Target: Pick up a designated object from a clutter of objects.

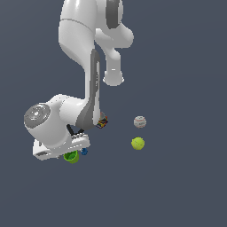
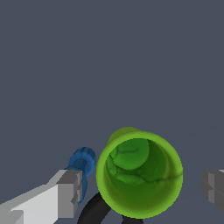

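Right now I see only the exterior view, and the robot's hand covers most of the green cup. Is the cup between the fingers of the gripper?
Observer: Yes. In the wrist view the green cup sits between the two fingers of the gripper, with its open mouth facing the camera.
Operator: Is the gripper already closed on it?
Observer: No, it is open. There is a gap between the cup and each finger.
Operator: I see something blue near the cup. Is it in the way?
Observer: The small blue piece lies outside the cup, next to the tip of one finger, not between the fingers.
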You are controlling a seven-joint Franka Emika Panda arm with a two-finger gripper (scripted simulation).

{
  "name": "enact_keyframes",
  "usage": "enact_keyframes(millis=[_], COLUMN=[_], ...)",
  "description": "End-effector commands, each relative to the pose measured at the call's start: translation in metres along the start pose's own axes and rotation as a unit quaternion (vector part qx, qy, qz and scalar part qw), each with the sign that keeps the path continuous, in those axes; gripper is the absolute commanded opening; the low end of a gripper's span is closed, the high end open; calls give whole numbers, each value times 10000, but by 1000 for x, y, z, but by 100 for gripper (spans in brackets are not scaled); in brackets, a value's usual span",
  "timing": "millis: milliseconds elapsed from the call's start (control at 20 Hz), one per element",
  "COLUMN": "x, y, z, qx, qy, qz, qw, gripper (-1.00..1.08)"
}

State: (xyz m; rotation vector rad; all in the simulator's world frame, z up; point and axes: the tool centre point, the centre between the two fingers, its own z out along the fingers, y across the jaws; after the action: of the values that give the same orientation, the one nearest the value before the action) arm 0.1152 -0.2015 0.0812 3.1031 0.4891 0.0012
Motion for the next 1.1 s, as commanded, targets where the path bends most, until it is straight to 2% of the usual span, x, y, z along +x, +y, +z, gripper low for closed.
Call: enact_keyframes(millis=[0,250,500,550,1000,1050], x=[-1,-1,0,0,0,20], y=[0,0,0,0,0,4], z=[13,36,39,39,39,4], qx=[3,2,1,1,1,-135], qy=[-6,-4,-4,-4,-4,251], qz=[-3,-10,-12,-12,-12,-61], qw=[10000,10000,10000,10000,10000,9996], gripper=[100,100,100,-100,-100,-100])
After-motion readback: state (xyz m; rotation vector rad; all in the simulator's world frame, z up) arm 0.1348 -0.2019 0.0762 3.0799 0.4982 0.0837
